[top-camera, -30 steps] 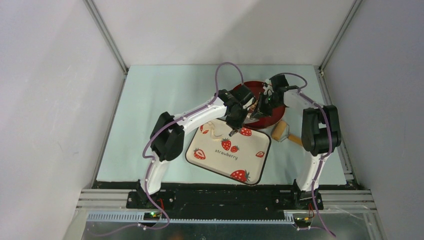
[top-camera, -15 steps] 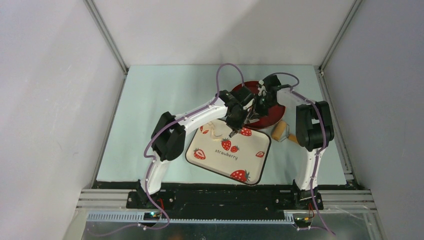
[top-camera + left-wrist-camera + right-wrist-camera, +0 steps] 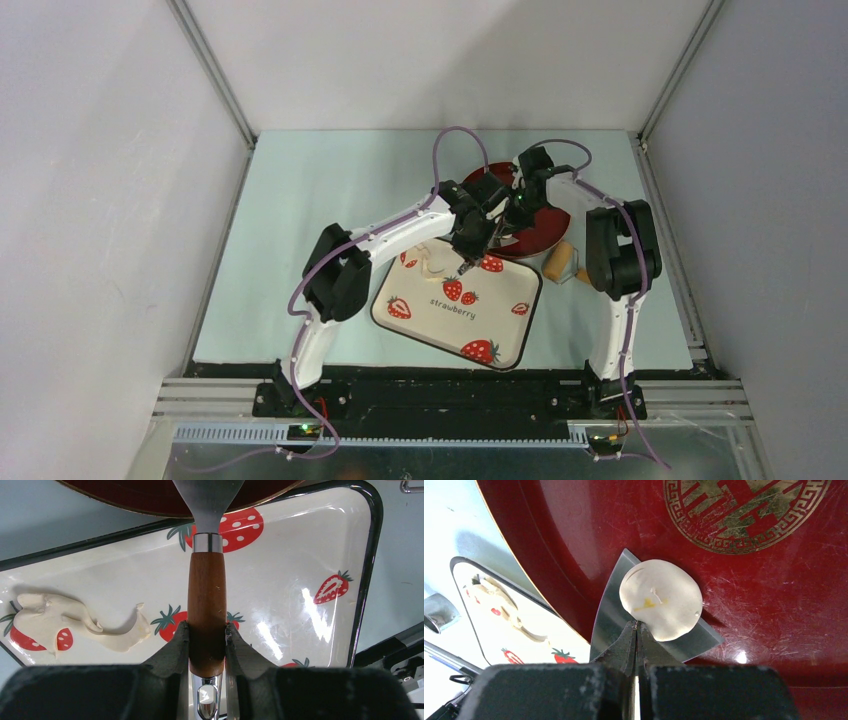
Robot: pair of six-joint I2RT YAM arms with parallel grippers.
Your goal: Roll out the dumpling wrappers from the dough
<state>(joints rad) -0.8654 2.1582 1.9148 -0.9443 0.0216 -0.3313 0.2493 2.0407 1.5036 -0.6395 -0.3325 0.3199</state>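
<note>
Wooden-handled spatula (image 3: 207,580) clamped in left gripper (image 3: 207,632) — its blade (image 3: 608,615) on red plate (image 3: 774,630) carries a dumpling wrapper (image 3: 660,600); right gripper (image 3: 637,628) closed tight at the wrapper's edge.

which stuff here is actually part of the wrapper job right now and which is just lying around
In the job:
- wrapper, on the spatula blade over the plate
- left gripper, holding the spatula handle
- right gripper, shut at the wrapper's edge

Lying about:
- dough scrap, on the tray
- roller, on the table right of the tray, untouched
</note>
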